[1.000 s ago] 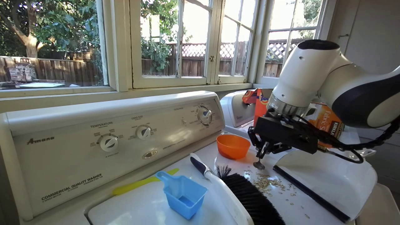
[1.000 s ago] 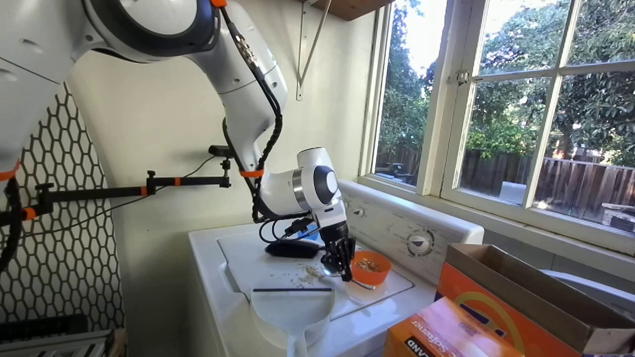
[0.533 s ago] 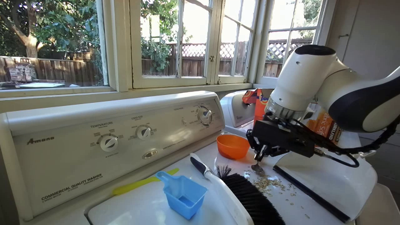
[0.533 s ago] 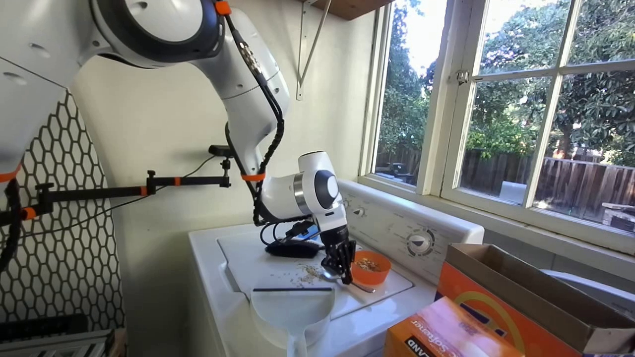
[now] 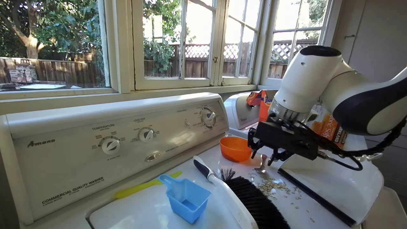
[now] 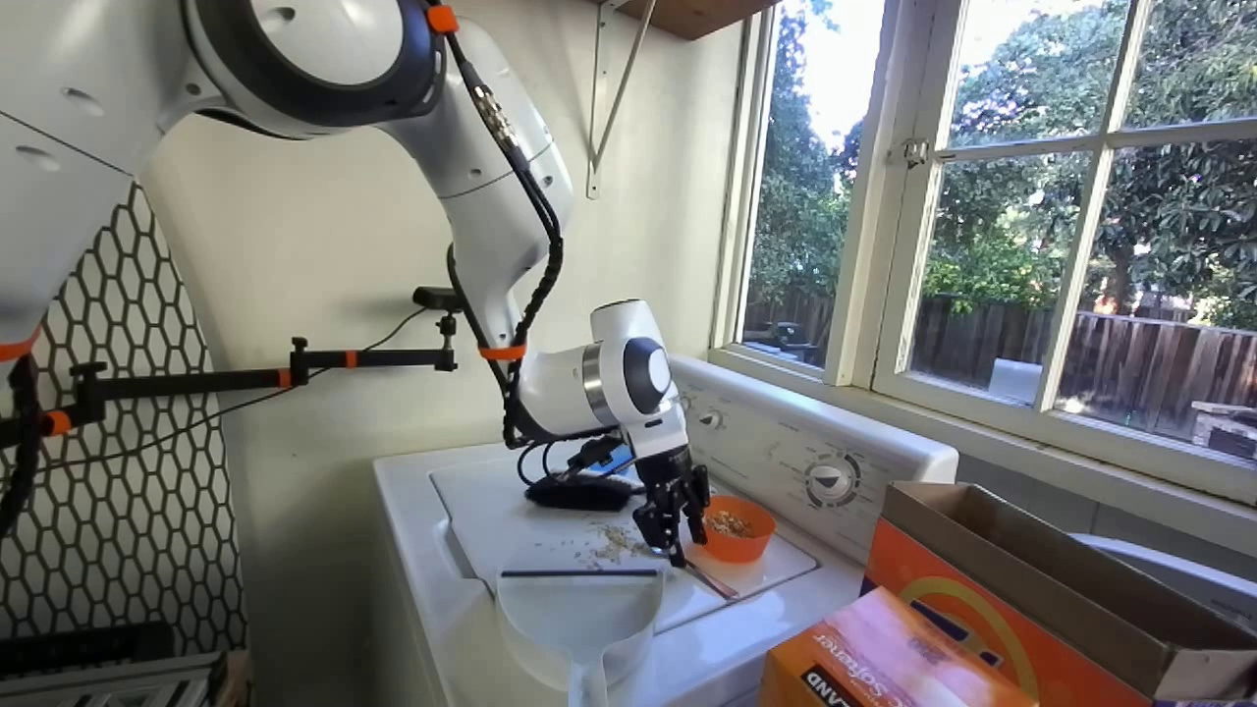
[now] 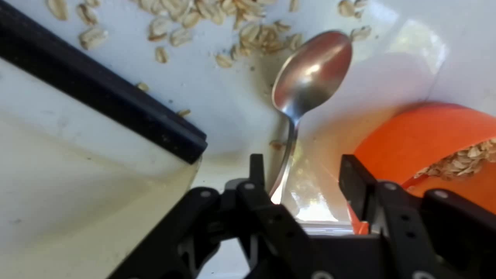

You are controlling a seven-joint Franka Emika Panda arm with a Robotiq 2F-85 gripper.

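Observation:
My gripper (image 7: 301,166) stands open, pointing down over the white washer lid. A metal spoon (image 7: 312,73) lies on the lid, its handle running between the parted fingers, nearer the left one in the wrist view; the handle's end is hidden there. The spoon's handle (image 6: 715,584) also shows beyond the gripper (image 6: 689,552) in an exterior view. Close beside the right finger is an orange bowl (image 7: 426,139) holding oats (image 7: 461,162); whether they touch I cannot tell. Loose oats (image 7: 209,11) are scattered around the spoon's tip. In both exterior views the bowl (image 5: 234,150) stands upright beside the gripper (image 5: 261,161).
A white dustpan (image 5: 343,181) with a black lip (image 7: 104,89) lies near the oats. A black-bristled brush (image 5: 254,197), a blue scoop (image 5: 187,198) and a yellow-green utensil (image 5: 140,190) rest on the washer. The control panel (image 5: 127,143) rises behind; orange boxes (image 6: 943,589) stand alongside.
The gripper was shut on the spoon and has come down slightly. Its fingers have since parted, and the spoon now lies on the lid, its handle turned a little.

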